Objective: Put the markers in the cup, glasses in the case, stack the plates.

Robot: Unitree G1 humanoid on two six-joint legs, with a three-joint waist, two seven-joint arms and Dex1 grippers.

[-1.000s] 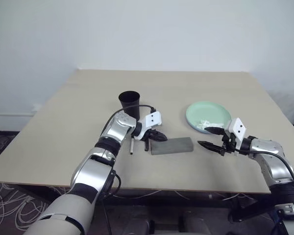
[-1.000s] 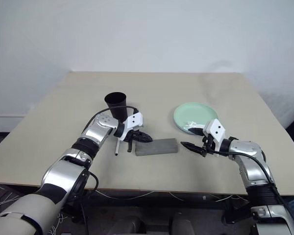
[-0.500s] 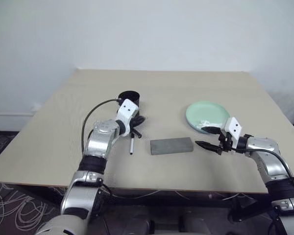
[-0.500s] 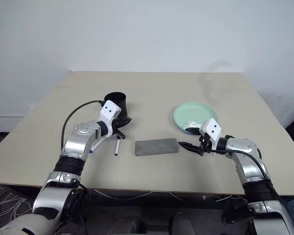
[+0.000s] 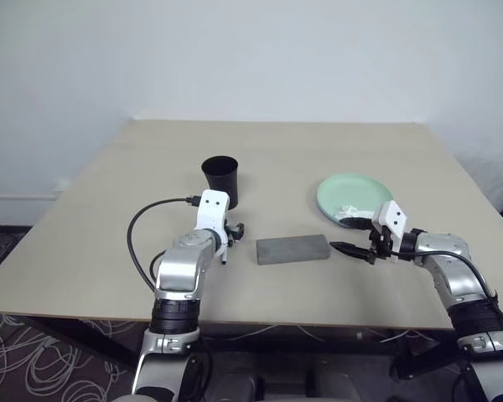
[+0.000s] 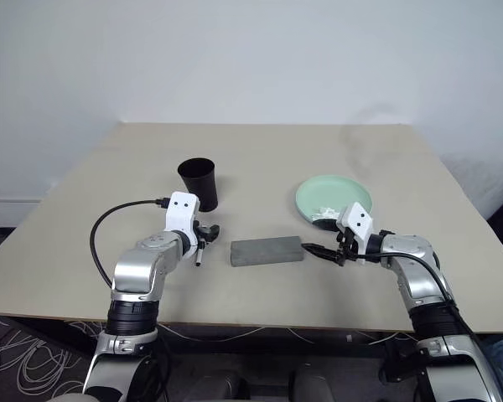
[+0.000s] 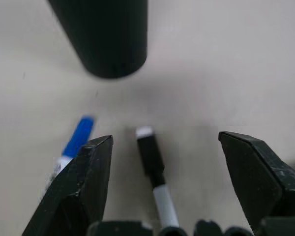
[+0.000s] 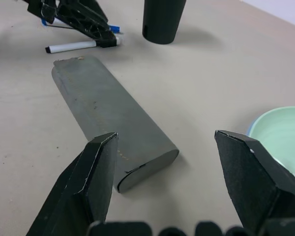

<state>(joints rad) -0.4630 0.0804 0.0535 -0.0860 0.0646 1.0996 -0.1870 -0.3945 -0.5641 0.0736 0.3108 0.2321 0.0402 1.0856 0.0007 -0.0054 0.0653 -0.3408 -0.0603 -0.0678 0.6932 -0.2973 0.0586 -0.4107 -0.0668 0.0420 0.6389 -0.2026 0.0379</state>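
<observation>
While its fingers are spread wide and empty, the left gripper (image 7: 162, 187) is poised over two markers (image 7: 155, 169) lying before the cup (image 7: 105, 34).

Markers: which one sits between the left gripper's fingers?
The black-and-white marker, between the open left gripper fingers. The blue-ended marker lies outside them.

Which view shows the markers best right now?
The left wrist view: two markers lie on the table by the open left claw fingers, one black and white, one with a blue end, short of the cup. The right wrist view shows them small beside the case. The eye views show a sliver.
</observation>
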